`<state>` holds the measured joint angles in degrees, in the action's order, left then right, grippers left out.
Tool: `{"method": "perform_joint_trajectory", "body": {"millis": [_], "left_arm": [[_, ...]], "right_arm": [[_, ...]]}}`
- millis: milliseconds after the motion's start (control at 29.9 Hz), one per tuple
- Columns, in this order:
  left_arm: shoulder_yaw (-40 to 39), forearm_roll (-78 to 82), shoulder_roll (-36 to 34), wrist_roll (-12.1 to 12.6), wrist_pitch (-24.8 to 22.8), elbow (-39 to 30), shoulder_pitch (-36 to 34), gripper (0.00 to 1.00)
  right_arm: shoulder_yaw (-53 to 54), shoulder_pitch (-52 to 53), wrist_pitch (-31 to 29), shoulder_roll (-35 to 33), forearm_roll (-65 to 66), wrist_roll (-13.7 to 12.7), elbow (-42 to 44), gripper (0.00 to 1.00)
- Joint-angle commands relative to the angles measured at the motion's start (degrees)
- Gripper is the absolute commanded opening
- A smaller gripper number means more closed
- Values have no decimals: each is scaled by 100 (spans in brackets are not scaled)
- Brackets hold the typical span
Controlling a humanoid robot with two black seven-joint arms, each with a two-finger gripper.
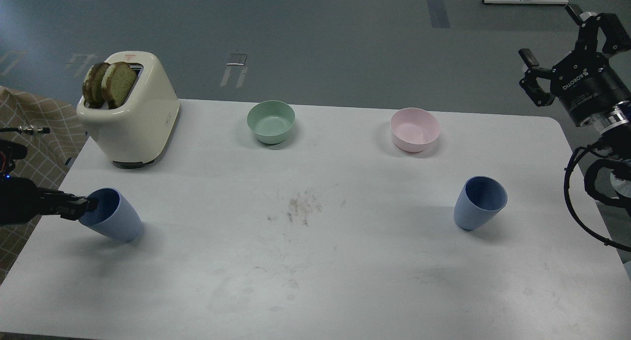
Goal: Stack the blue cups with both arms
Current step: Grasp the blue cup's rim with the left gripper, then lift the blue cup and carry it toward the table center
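Left arm (pixel 19 202): enters low from the left edge and extends roughly level toward the right. Left gripper (pixel 81 205): seen dark and narrow; fingers closed on the rim of a blue cup. Right arm (pixel 599 148): rises along the right edge, with cables looped beneath the silver wrist ring (pixel 611 119). Right gripper (pixel 554 37): raised high, pointing up and left, fingers spread wide apart.

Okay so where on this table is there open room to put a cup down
The widest bare stretch is the table's near half and the middle between the two blue cups, though that middle is smudged. There's a smaller gap between the green bowl and pink bowl. It's tighter around the toaster.
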<state>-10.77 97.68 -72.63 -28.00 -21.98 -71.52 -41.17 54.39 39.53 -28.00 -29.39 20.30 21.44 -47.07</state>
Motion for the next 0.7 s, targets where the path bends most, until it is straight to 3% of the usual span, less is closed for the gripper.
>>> {"method": "perform_joint_trajectory", "body": {"millis": [0,200,434,668], "left_arm": [[-4,5,-23,0,-8,-441,-347,0],[14,365,100,0,-69,-1083,-1129,0],[31,805,1197,48,-602,-1268,-1928,0],[75,989,2428,303,-602,-1198,-2562,0]], "right_arm": [[28,99,0,-32,0,0,-30,99],[2,608,0,-58,35,-8,-66,99],[-69,1144,0,-67,105,-17,-74,99],[-376,1566,0,-58,158,-17,-118,99]]}}
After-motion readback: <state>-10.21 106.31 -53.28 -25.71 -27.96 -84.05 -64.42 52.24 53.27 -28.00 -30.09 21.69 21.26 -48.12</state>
